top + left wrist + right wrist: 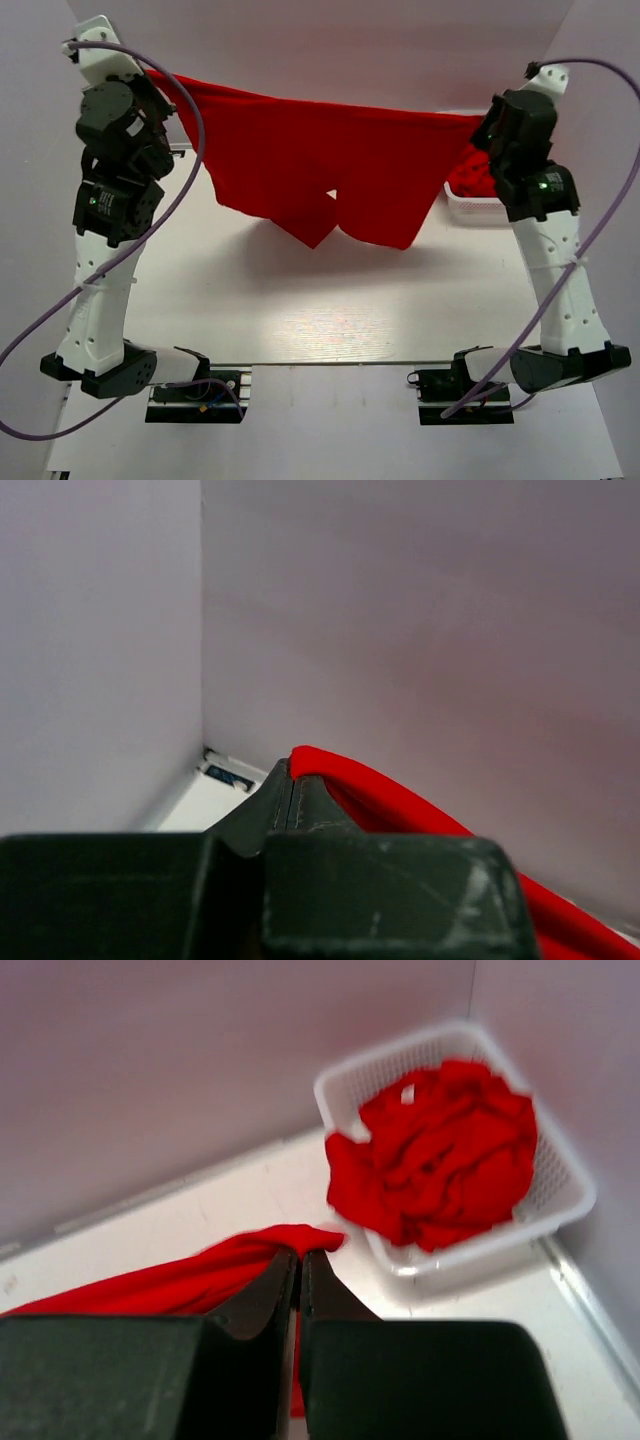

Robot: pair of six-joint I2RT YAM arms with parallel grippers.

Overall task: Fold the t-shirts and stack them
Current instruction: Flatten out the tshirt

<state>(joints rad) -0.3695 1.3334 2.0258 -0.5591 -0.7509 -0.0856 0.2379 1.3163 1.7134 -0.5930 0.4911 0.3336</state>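
One plain bright red short-sleeved fabric t-shirt [330,170] is hanging stretched in the air across the far side of the white table [330,320], its lower edge drooping above the surface. The left gripper [290,780] is pinching the shirt's left end, jaws closed tight on the cloth, and the right gripper [299,1260] is clamping the right end likewise. More crumpled red t-shirts [440,1160] are lying in the white plastic lattice basket [560,1195] at the far right. Spreading appears to be the step underway; the next move is calling for both arms lowering together, tension held, so the garment lands flat for folding.
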